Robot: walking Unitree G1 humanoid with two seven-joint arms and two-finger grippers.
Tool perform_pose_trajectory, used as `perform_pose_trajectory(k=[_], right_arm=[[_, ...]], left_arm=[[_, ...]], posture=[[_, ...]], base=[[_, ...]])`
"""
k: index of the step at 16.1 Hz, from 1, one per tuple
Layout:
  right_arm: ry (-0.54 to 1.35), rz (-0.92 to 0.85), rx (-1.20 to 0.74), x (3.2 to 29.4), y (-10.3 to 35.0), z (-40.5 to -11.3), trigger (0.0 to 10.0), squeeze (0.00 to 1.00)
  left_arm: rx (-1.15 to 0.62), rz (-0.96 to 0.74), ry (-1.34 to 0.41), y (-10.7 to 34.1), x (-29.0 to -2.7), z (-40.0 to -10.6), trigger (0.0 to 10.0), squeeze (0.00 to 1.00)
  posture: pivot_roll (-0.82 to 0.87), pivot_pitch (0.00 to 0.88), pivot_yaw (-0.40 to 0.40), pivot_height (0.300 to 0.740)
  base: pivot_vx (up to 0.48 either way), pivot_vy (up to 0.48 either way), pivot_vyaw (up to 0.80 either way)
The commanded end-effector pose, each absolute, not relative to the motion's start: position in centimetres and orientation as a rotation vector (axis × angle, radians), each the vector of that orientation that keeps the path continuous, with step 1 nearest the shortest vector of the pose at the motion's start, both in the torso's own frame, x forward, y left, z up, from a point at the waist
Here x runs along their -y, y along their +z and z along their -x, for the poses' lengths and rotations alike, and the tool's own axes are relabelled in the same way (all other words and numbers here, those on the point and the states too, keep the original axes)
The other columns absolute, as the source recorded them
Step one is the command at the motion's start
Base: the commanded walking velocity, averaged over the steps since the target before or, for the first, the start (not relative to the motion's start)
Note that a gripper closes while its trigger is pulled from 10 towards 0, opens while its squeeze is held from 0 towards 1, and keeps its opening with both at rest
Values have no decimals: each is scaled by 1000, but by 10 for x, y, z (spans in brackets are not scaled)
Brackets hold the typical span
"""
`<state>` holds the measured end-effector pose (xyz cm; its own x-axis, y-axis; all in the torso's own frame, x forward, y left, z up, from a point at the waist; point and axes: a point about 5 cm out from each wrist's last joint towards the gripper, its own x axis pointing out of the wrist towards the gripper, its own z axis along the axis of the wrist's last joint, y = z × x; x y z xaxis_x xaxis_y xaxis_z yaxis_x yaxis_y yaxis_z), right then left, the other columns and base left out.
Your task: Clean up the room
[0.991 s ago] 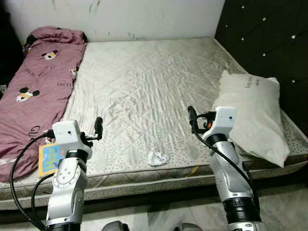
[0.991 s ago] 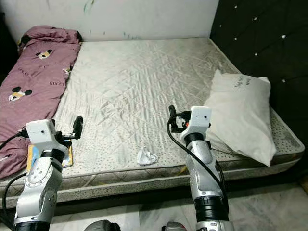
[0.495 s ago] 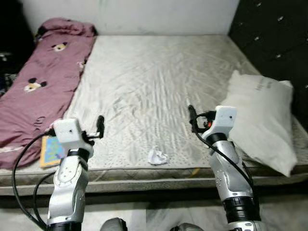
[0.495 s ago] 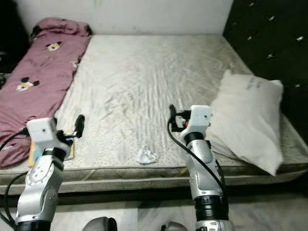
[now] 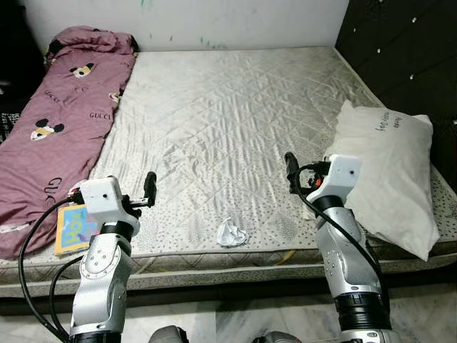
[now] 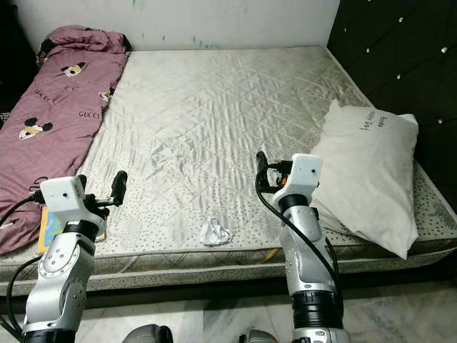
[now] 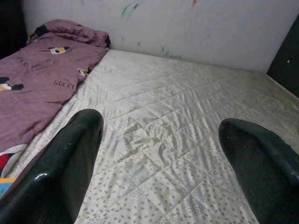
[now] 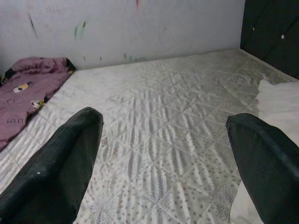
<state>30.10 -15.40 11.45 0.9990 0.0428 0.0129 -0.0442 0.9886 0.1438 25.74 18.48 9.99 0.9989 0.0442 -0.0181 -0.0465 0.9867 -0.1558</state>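
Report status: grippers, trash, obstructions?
Left gripper and right gripper open, empty, over mattress. Crumpled tissue near front edge, untouched. Nothing blocking it.

bare quilted mattress against scuffed white wall, black tufted headboard.

On the bed, a crumpled tissue lies at the near edge, between the left gripper and the right gripper and nearer than both. A pillow lies just right of the right gripper. A blanket stretches left of the left gripper to the far wall, with a book beside that gripper at its near end.
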Motion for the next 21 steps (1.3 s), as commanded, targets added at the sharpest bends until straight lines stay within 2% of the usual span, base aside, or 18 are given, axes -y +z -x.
perform_pose_trajectory(k=[1, 3, 13, 21], right_arm=[[48, -162, 15, 155, 117, -300, 10000, 0], [58, -161, 10, 154, 116, -300, 10000, 0], [84, -163, -2, 153, 116, -300, 10000, 0], [129, -155, -14, 145, 115, -302, 10000, 0]], left_arm=[[-10, 153, 65, 102, -187, -256, 10000, 0], [-13, 152, 62, 102, -187, -256, 10000, 0], [-26, 139, 72, 100, -185, -257, 10000, 0], [-34, 168, 127, 98, -190, -258, 10000, 0]], posture=[[-91, 0, 1, 740], [-91, 0, 0, 736], [-95, 0, -3, 643], [-94, 0, -9, 638]], base=[[0, 0, 0], [0, 0, 0], [0, 0, 0], [0, 0, 0]])
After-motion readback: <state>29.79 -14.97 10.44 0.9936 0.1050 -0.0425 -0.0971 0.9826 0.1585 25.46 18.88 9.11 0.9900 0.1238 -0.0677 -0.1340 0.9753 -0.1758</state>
